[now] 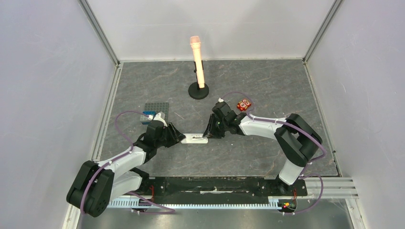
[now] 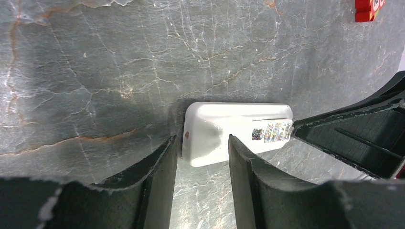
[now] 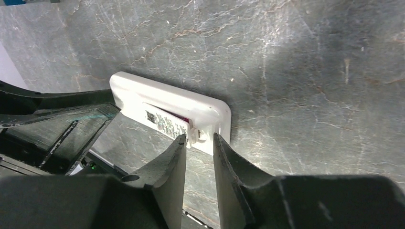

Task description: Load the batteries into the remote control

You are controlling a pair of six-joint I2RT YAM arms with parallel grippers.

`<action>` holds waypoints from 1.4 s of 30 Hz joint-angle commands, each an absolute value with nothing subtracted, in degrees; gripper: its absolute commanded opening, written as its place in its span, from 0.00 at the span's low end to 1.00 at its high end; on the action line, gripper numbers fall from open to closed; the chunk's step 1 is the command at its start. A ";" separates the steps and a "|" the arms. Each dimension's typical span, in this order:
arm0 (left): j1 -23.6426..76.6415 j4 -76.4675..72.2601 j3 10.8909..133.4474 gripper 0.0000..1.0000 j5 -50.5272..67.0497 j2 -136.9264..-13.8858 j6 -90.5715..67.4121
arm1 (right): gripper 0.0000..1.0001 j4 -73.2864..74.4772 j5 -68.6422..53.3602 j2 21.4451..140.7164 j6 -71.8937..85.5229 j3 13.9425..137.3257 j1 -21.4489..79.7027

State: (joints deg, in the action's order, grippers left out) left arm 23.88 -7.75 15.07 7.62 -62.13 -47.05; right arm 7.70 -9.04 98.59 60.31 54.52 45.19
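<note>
Top view: one remote control [image 1: 196,139] lies at frame centre between the two claws. The left gripper [image 1: 178,138] is at its left end and the right gripper [image 1: 209,133] at its right end. Higher up sit one red block [image 1: 244,105], one grey studded plate [image 1: 157,108] with one blue brick [image 1: 148,116], and one peach wand [image 1: 197,57] on a stand.

Left wrist view: the remote control lies label-up at centre. The left claw's two fingers [image 2: 157,176] stand apart, astride its near edge.

Right wrist view: the right claw's two fingers [image 3: 174,160] stand narrowly apart at the remote control's near edge. I cannot tell whether they touch it.
</note>
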 commanded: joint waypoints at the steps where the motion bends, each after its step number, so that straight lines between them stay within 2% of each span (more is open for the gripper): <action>1: 24.09 -8.61 15.73 0.49 6.86 -61.47 -45.26 | 0.28 8.46 -7.29 98.21 57.90 57.24 45.03; 9: 24.14 -8.70 15.82 0.49 7.09 -61.61 -45.13 | 0.20 8.51 -7.90 98.89 56.93 58.84 45.12; 19: 24.08 -9.14 15.78 0.49 7.12 -62.00 -45.09 | 0.30 9.05 -8.19 99.25 56.69 58.88 45.53; 22: 24.09 -9.15 15.82 0.49 7.22 -62.08 -45.09 | 0.29 9.00 -8.55 99.63 56.78 58.91 45.66; 30: 24.09 -9.23 15.73 0.49 7.31 -62.16 -45.09 | 0.22 8.49 -9.87 100.72 57.35 59.33 45.83; 38: 24.09 -10.08 15.73 0.49 8.32 -62.77 -45.19 | 0.08 8.00 -10.67 101.38 58.18 59.30 46.08; 42: 24.12 -11.52 15.31 0.48 9.43 -63.28 -45.65 | 0.04 8.05 -10.94 101.77 58.62 59.20 46.31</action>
State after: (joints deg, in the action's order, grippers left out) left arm 23.88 -7.97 15.07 7.94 -62.65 -47.05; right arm 8.97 -10.24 100.57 57.89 57.19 45.74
